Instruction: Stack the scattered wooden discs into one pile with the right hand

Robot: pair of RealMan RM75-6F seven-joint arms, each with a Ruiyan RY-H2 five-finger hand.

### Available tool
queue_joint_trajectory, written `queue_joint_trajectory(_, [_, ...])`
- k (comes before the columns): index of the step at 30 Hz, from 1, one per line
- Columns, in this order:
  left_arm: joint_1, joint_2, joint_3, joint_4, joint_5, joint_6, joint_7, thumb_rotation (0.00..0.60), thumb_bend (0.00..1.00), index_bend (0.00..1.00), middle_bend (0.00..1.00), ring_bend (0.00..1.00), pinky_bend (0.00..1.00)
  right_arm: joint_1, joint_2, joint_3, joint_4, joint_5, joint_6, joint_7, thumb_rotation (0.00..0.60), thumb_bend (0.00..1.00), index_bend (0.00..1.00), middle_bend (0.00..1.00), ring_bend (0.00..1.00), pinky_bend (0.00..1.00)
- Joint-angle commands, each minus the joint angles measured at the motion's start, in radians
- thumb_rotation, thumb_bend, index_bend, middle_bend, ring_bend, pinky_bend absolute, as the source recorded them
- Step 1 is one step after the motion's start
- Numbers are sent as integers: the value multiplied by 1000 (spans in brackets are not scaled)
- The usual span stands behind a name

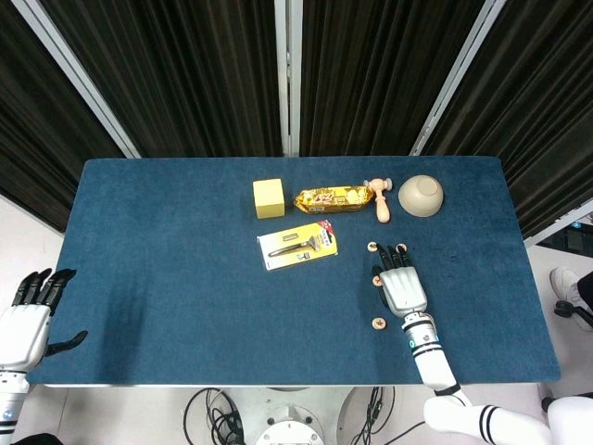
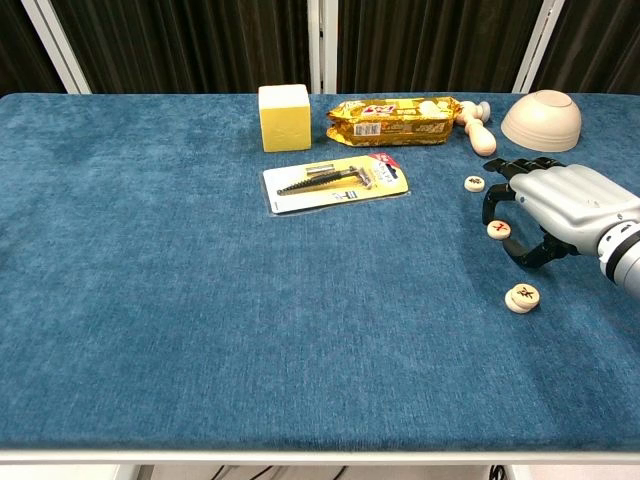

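while its black fingertips [image 2: 497,196] curl down toward the cloth, the right hand [image 2: 558,205] sits palm-down over the right part of the blue table [image 2: 180,300], fingers parted and pointing toward the far edge, with nothing clearly gripped; one wooden disc [image 2: 499,229] lies flat right at those fingertips, between them and the thumb (whether they touch it i cannot tell). each disc is a small pale round piece lying flat, red or black mark on the upper face, so round that it has no long axis to speak of. a second disc [image 2: 475,183] lies just beyond the fingertips toward the far edge, apart from the hand. nearer the robot, a short pile of discs [image 2: 522,296] rests on the cloth, one piece slightly offset on another, just beside the wrist. in the head view the same pile [image 1: 378,323] sits left of the forearm.

past the discs stand an upturned beige bowl [image 2: 540,118], a small wooden mallet [image 2: 478,125], a yellow snack packet [image 2: 395,120], a yellow cube [image 2: 283,117] and a carded razor [image 2: 336,182]. the left hand [image 1: 26,320] hangs off the table's near left corner, fingers spread, holding nothing.
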Motion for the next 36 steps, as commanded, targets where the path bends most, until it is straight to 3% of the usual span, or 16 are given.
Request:
queue_joint_trajectory(1, [0,0,0,0,0,0,0,600,127,100,87,0,0,-4,-9,-4,13,-14,13,19,600,327,447,20,0,0])
queue_joint_trajectory(14, [0,0,2,0,1,-1,-4,600,126,100,87,0,0,-5,-33,-10,62,-61,48,53,600,332,583,41,0,0])
queue_joint_trajectory(20, [0,1,2,1,2,0,-11,600,127,100,87,0,0,-11,-23,-8,47,-78,65,69,600,333,592,42,0,0])
queue_joint_trajectory(26, [0,3,2,2,2,0,-16,600,127,100,87,0,0,-31,59,-17,-76,-102,85,93,600,333,593,52,0,0])
queue_joint_trajectory(30, [-1,3,3,0,4,-2,-14,600,126,100,88,0,0,-40,167,-44,-210,-94,35,110,600,334,596,48,0,0])
queue_joint_trajectory(36, [-3,2,6,-4,7,-6,-7,600,126,100,88,0,0,-51,254,-88,-319,-112,26,68,600,334,601,51,0,0])
